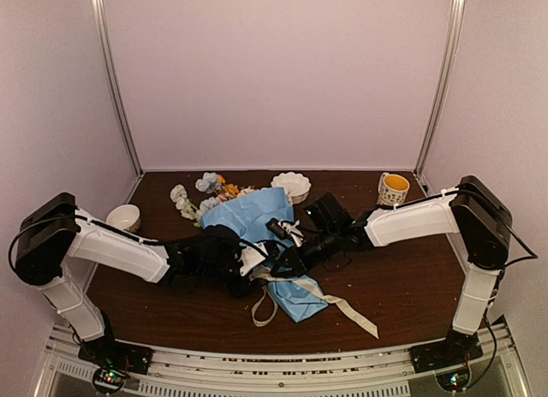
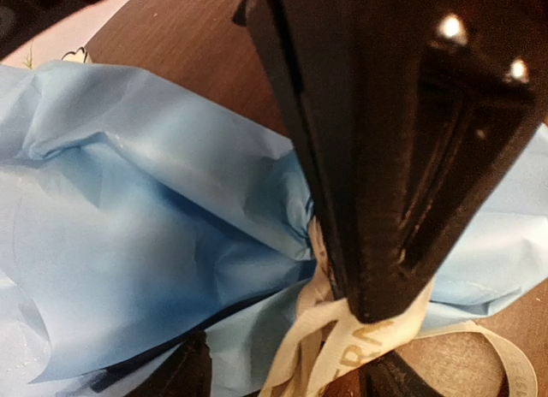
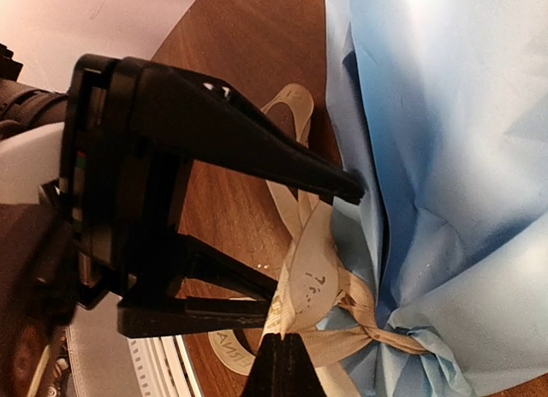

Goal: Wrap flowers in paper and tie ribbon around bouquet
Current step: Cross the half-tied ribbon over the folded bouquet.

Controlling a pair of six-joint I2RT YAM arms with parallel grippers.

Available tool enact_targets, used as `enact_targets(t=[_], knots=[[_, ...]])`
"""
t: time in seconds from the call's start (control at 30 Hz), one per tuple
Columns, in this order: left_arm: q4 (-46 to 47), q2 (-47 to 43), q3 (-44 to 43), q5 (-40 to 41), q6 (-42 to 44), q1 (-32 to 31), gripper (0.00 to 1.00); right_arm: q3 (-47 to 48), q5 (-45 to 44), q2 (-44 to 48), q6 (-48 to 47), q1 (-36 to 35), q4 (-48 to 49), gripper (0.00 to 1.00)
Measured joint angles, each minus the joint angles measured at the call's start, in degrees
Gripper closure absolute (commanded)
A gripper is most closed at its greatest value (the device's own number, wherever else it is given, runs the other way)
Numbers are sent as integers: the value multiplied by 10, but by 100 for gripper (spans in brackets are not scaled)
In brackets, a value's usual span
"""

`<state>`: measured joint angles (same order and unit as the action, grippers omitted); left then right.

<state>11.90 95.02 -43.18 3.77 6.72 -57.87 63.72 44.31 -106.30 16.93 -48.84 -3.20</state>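
From above we count one bouquet (image 1: 257,213) lying mid-tabletop (image 1: 411,277), its flowers (image 1: 205,192) pointing far-left. One ribbon (image 1: 342,305) trails near-right of it. There are two bowls, one at the left (image 1: 124,216) and one on the far side (image 1: 291,184), and one mug (image 1: 393,190) far-right.

In the left wrist view, the left jaws stand apart on either side of the ribbon and hold nothing. The right jaws, closed to a point, bear on the ribbon just beside the paper (image 2: 154,217).

In the right wrist view, the right jaws pinch the ribbon next to the single knot (image 3: 377,333) cinching the paper. We judge that a pull here could drag the light bouquet or tear the thin paper. With the left jaws open, the loop may slip loose.
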Motion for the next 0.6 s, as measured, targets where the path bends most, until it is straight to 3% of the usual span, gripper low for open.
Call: enact_targets(t=[0.2, 0.5, 0.6], knots=[[-1, -25, 8, -30, 10, 20, 39, 0, 0, 0, 0, 0, 0, 100], [-31, -28, 8, -96, 31, 33, 32, 2, 0, 0, 0, 0, 0, 100], [-34, -28, 8, -107, 34, 33, 36, 4, 0, 0, 0, 0, 0, 100]])
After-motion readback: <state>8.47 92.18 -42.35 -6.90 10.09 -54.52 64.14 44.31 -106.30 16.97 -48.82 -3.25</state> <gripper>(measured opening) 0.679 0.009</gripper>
